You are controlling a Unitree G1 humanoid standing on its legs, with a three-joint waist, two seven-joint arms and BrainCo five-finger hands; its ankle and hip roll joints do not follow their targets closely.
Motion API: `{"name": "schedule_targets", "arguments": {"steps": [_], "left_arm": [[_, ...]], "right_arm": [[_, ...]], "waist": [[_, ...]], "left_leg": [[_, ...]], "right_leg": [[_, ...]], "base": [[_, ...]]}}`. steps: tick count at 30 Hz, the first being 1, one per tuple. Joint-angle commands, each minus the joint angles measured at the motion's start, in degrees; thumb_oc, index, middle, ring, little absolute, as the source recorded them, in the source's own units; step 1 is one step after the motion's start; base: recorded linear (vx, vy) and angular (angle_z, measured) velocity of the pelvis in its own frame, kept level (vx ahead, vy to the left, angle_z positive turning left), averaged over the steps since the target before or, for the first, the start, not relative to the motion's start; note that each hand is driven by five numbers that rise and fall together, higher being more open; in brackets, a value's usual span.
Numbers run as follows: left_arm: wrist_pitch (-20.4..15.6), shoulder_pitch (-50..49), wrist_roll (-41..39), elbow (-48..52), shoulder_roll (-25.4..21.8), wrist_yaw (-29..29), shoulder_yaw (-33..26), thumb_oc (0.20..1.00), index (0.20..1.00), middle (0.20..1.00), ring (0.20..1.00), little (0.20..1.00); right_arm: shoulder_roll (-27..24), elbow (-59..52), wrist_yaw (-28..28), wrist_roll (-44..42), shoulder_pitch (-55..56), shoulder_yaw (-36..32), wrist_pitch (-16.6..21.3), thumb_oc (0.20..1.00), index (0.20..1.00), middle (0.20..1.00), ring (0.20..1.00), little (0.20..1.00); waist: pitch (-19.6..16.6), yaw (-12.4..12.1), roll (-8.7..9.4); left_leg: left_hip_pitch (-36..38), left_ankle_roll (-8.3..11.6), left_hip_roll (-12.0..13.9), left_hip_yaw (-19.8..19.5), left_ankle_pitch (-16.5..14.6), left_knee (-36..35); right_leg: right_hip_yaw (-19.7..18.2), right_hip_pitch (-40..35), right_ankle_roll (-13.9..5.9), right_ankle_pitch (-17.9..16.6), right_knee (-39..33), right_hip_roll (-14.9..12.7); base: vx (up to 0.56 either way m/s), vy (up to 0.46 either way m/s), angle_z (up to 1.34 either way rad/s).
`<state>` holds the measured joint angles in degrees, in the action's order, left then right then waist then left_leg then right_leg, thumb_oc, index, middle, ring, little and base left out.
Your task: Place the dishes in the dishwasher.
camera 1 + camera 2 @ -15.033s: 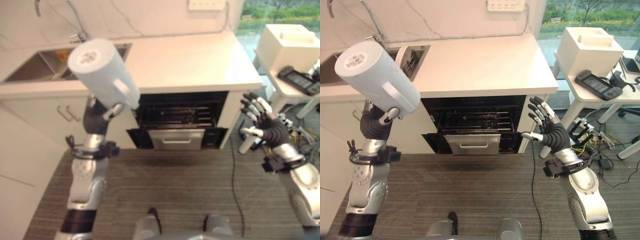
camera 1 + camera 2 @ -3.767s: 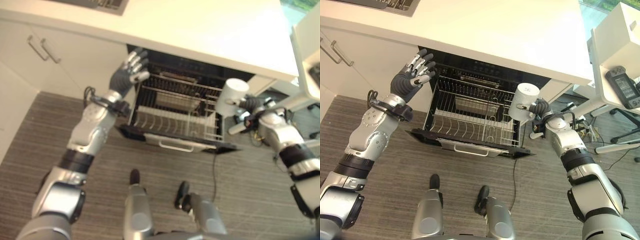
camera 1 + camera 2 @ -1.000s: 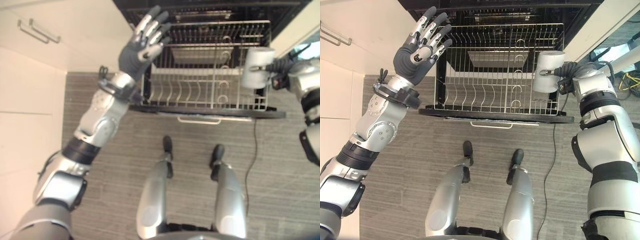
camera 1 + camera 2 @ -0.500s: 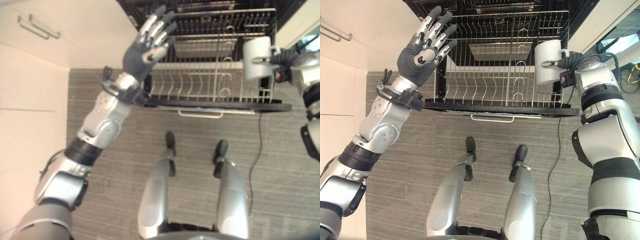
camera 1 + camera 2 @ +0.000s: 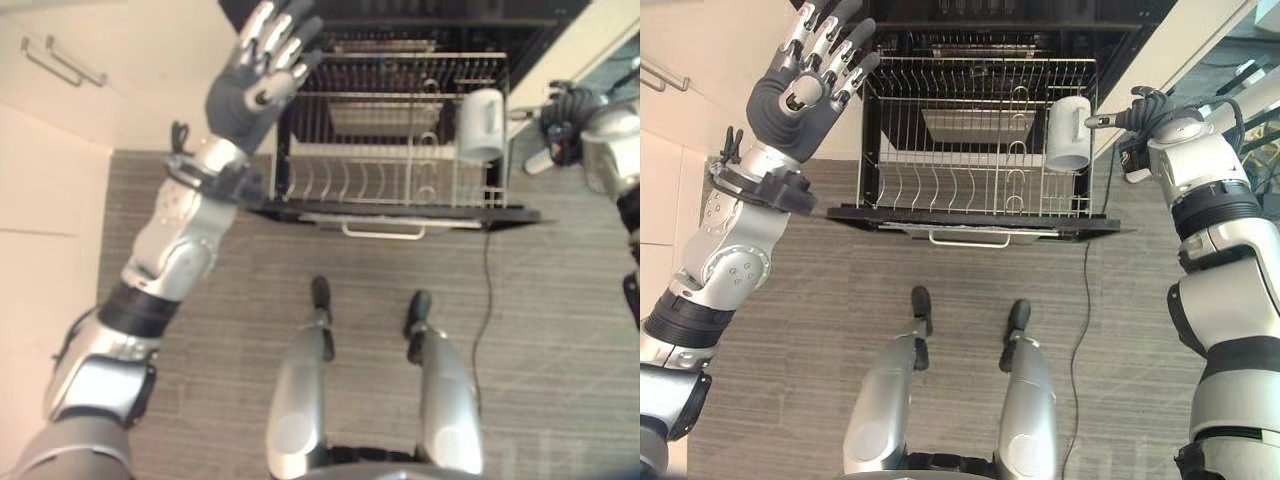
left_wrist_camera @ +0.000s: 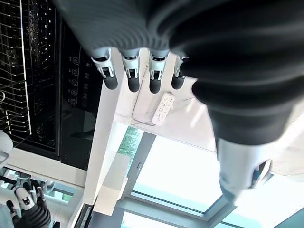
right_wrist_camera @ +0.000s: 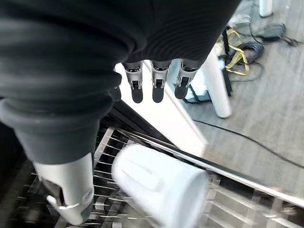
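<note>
White mug (image 5: 1070, 134) lies in rack (image 5: 970, 180); my right hand (image 5: 1145, 112) beside it, fingers relaxed; left hand (image 5: 805, 85) raised, spread wide.

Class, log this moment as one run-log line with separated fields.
left hand: open, raised beside rack | right hand: open, next to mug | mug: in dishwasher rack, right side | step: mug released

Left hand (image 5: 805, 85) raised, palm inward, fingers spread straight — right hand (image 5: 1143, 118) reaches out at the right, fingers extended, holding nothing.
</note>
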<state>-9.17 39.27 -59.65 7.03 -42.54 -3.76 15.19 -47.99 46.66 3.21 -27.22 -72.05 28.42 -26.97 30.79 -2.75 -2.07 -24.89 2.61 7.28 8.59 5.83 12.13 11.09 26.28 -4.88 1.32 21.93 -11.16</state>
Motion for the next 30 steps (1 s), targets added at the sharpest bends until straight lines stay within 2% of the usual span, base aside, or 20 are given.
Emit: {"name": "schedule_targets", "arguments": {"steps": [1, 6, 10, 11, 12, 15, 20, 23, 27, 30], "left_arm": [[-2.63, -0.48, 1.08, 3.77, -0.5, 0.27, -2.77, 1.0, 1.0, 1.0, 1.0, 1.0], [-3.19, -4.58, 3.64, 5.2, 1.44, 0.2, -5.92, 1.0, 1.0, 1.0, 1.0, 1.0], [-5.8, -11.38, 6.33, 7.19, 5.23, 0.28, -9.85, 1.0, 1.0, 1.0, 1.0, 1.0], [-7.1, -13.82, 8.15, 7.7, 7.08, 0.1, -10.87, 1.0, 1.0, 1.0, 1.0, 1.0], [-9.2, -17.95, 11.31, 8.91, 10.0, 0.63, -12.01, 1.0, 1.0, 1.0, 1.0, 1.0], [-10.71, -23.81, 14.37, 9.82, 13.14, 2.43, -13.49, 1.0, 1.0, 1.0, 1.0, 1.0], [-8.82, -31.33, 16.37, 11.2, 15.64, 0.69, -14.71, 1.0, 1.0, 1.0, 1.0, 1.0], [-5.84, -33.92, 16.84, 11.49, 15.07, -2.03, -15.52, 1.0, 1.0, 1.0, 1.0, 1.0], [-2.83, -36.71, 15.27, 11.87, 14.29, -5.96, -17.72, 1.0, 1.0, 1.0, 1.0, 1.0], [-1.68, -37.71, 15.07, 11.95, 13.98, -6.88, -18.22, 1.0, 1.0, 1.0, 1.0, 1.0]], "right_arm": [[-1.78, -2.39, 3.67, -1.03, 1.64, -0.43, 1.54, 1.0, 1.0, 1.0, 1.0, 1.0], [-0.44, -13.77, 8.73, -2.8, 12.43, -9.08, 5.2, 1.0, 1.0, 1.0, 1.0, 1.0], [5.18, -32.16, 13.11, -2.62, 29.77, -19.72, 11.6, 1.0, 1.0, 1.0, 1.0, 1.0], [9.47, -38.84, 13.68, -0.08, 36.78, -22.2, 14.49, 1.0, 1.0, 1.0, 1.0, 1.0], [14.2, -46.97, 11.62, 2.76, 44.77, -23.95, 18.01, 1.0, 1.0, 1.0, 1.0, 1.0], [16.24, -53.5, 8.93, 4.71, 53.64, -26.12, 21.39, 1.0, 1.0, 1.0, 1.0, 1.0], [17.54, -58.85, 5.22, 4.63, 62.3, -29.25, 24.99, 1.0, 1.0, 1.0, 1.0, 1.0], [18.23, -60.57, 4.32, 4.12, 65.54, -31.17, 27.46, 1.0, 1.0, 1.0, 1.0, 1.0], [19.49, -61.66, 2.33, 3.39, 69.25, -33.3, 28.19, 1.0, 1.0, 1.0, 1.0, 1.0], [20.33, -61.45, 1.53, 3.41, 69.89, -33.59, 28.32, 1.0, 1.0, 1.0, 1.0, 1.0]], "waist": [[-1.97, -1.13, 1.26], [-3.62, -0.24, 2.35], [-5.66, 1.41, 2.82], [-6.57, 2.22, 2.8], [-8.04, 3.18, 2.74], [-10.52, 3.7, 2.93], [-14.14, 3.66, 2.84], [-16.1, 3.17, 3.02], [-16.62, 2.32, 3.84], [-16.57, 2.01, 4.1]], "left_leg": [[0.58, 3.81, 1.13, -1.54, -7.99, 5.06], [2.61, 3.54, 1.53, -0.79, -9.35, 5.06], [4.46, 3.29, 1.93, 0.13, -10.26, 5.06], [5.36, 3.28, 2.03, 0.61, -10.64, 5.06], [6.92, 3.19, 2.23, 1.3, -11.27, 5.06], [9.25, 3.02, 2.1, 2.06, -11.82, 5.06], [13.58, 2.2, 0.98, 2.44, -12.8, 5.06], [16.08, 0.83, -0.91, 1.64, -13.62, 5.06], [18.05, -0.72, -3.34, -0.51, -14.96, 5.06], [18.54, -1.61, -3.99, -1.56, -15.42, 5.06]], "right_leg": [[-1.57, -1.42, -3.17, -1.04, -4.74, 1.52], [-1.4, -3.62, -2.82, 0.19, -4.74, 1.85], [-1.39, -5.48, -2.51, 1.17, -4.74, 1.75], [-1.65, -6.21, -2.48, 1.52, -4.74, 1.65], [-1.89, -7.32, -2.64, 1.72, -4.74, 1.39], [-1.69, -9.44, -2.98, 1.92, -4.74, 0.97], [-0.96, -13.81, -4.15, 1.84, -4.74, -0.61], [-0.93, -16.43, -5.52, 1.01, -4.74, -2.25], [-1.03, -18.36, -6.72, -0.84, -4.74, -3.91], [-1.29, -18.99, -6.62, -1.56, -4.74, -3.39]], "base": [[0.0, 0.0, 0.0], [0.0, 0.035, -0.03], [-0.03, 0.101, -0.09], [-0.04, 0.212, -0.13], [-0.02, 0.205, -0.06], [0.02, 0.138, -0.07], [0.08, 0.172, 0.05], [0.09, 0.247, 0.11], [0.04, 0.2, 0.12], [-0.01, 0.09, 0.09]]}}
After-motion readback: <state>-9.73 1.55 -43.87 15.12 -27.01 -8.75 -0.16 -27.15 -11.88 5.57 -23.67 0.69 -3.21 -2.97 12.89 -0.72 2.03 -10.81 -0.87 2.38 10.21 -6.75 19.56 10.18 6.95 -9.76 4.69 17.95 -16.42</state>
